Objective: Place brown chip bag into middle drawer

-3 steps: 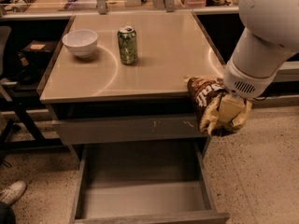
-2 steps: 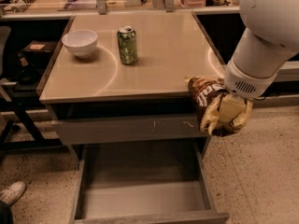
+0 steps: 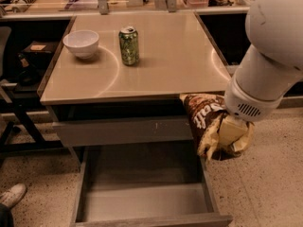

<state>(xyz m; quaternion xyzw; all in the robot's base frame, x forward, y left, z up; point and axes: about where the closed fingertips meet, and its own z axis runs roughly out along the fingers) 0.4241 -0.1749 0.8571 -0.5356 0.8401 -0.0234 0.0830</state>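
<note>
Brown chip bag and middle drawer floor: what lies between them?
Nothing. In the camera view the hand holds the brown chip bag at the table's right front corner, with only air down to the open middle drawer.

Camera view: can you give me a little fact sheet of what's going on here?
end effector: off the table's front right corner, shut on the brown chip bag
brown chip bag: held in the air, near the drawer's right wall
middle drawer: pulled open, bag not yet inside
table: green can and white bowl, standing apart
</note>
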